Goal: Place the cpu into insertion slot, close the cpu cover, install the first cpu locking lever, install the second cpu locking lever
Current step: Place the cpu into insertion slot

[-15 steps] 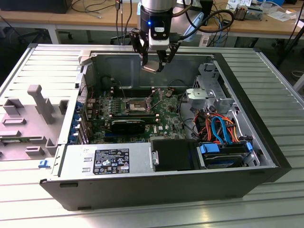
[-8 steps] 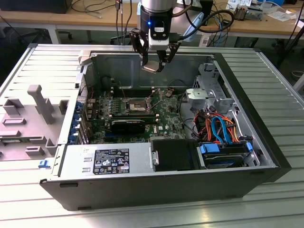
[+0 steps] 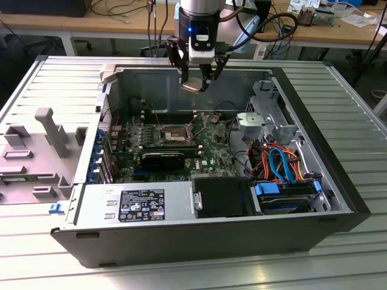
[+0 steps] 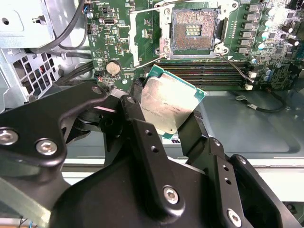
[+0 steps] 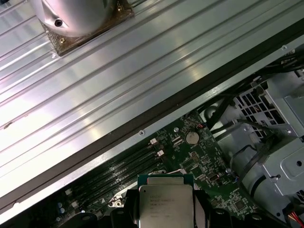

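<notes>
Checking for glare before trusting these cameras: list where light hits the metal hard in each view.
Exterior view: the ribbed table glows pale, the computer case is dimmer inside. First wrist view: bright streaks run along the table's ribs; the chip reflects only softly. Second wrist view: the chip's top shows a dull, patchy sheen, nothing washed out.
</notes>
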Controlling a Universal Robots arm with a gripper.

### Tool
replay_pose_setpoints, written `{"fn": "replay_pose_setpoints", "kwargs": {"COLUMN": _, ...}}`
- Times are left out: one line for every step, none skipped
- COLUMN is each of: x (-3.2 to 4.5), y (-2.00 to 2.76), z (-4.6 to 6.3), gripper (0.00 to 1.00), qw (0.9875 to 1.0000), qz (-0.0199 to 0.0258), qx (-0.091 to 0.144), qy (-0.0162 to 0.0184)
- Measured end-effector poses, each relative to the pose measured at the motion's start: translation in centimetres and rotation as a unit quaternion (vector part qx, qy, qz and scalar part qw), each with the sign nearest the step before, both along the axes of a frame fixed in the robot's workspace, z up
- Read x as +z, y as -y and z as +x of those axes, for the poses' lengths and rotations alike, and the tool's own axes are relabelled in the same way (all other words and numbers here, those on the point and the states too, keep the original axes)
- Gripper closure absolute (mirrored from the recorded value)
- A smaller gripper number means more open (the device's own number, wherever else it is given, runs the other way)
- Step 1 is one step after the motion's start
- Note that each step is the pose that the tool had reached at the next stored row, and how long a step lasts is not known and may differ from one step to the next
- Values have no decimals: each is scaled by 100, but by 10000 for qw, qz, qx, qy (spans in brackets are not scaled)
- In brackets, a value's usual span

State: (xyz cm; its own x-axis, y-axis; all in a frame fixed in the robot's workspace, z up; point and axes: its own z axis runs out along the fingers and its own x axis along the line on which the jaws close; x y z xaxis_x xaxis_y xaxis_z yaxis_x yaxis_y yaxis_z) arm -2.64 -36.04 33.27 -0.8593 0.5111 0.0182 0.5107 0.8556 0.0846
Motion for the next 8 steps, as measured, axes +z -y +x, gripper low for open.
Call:
{"fn": "replay_pose_setpoints", "kwargs": {"x": 0, "y": 0, "z": 0, "gripper": 45, "qw": 10000, "qz": 0, "qx": -5, "qy": 0}}
{"fn": "replay_pose_setpoints", "kwargs": {"x": 0, "y": 0, "z": 0, "gripper": 45, "qw": 10000, "qz": 0, "qx": -10, "qy": 0}}
{"fn": "replay_pose_setpoints", "kwargs": {"x": 0, "y": 0, "z": 0, "gripper": 45, "qw": 10000, "qz": 0, "qx": -16, "qy": 0}}
{"fn": "replay_pose_setpoints", "kwargs": {"x": -1, "y": 0, "z": 0, "gripper": 45, "qw": 10000, "qz": 0, "qx": -21, "qy": 0}}
{"fn": "replay_pose_setpoints", "kwargs": {"x": -1, "y": 0, "z": 0, "gripper": 45, "qw": 10000, "qz": 0, "qx": -30, "qy": 0}}
{"fn": "replay_pose_setpoints", "kwargs": {"x": -1, "y": 0, "z": 0, "gripper": 45, "qw": 10000, "qz": 0, "qx": -36, "qy": 0}}
{"fn": "replay_pose_setpoints", "kwargs": {"x": -1, "y": 0, "z": 0, "gripper": 45, "qw": 10000, "qz": 0, "qx": -41, "qy": 0}}
{"fn": "replay_pose_setpoints", "kwargs": {"x": -1, "y": 0, "z": 0, "gripper": 45, "qw": 10000, "qz": 0, "qx": -44, "qy": 0}}
